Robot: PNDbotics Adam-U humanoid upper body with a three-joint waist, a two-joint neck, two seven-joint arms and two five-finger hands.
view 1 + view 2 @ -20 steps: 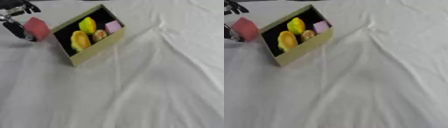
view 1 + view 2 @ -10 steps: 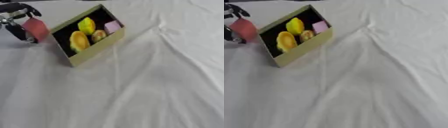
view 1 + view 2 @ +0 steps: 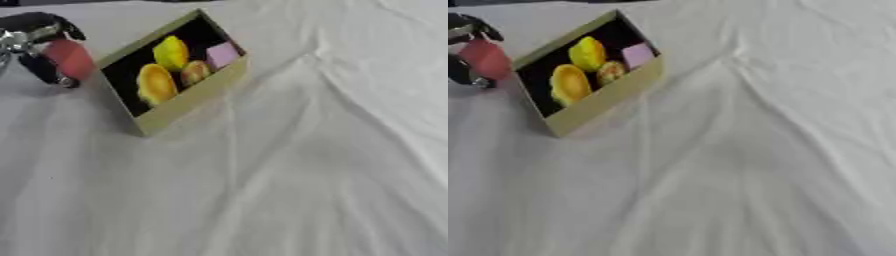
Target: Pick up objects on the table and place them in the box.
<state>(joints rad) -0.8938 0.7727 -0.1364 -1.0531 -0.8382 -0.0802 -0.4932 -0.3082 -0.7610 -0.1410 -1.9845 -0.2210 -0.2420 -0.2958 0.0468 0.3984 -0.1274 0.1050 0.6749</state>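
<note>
Left hand [image 3: 35, 45] curled round red block [image 3: 70, 57], beside box [image 3: 188, 100] holding yellow fruit [image 3: 171, 52].

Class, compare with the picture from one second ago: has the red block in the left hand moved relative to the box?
Hardly. The red block, held in the left hand, has stayed about as far from the box's left wall.

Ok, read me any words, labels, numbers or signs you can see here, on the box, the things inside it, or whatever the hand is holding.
None: no text can be read anywhere.
Box: plain olive-tan walls, dark inside, no print visible.
Yellow pieces, small brownish piece and pink block in the box: no markings.
Red block held in the left hand: plain faces, nothing legible.
White cloth: unmarked.
</note>
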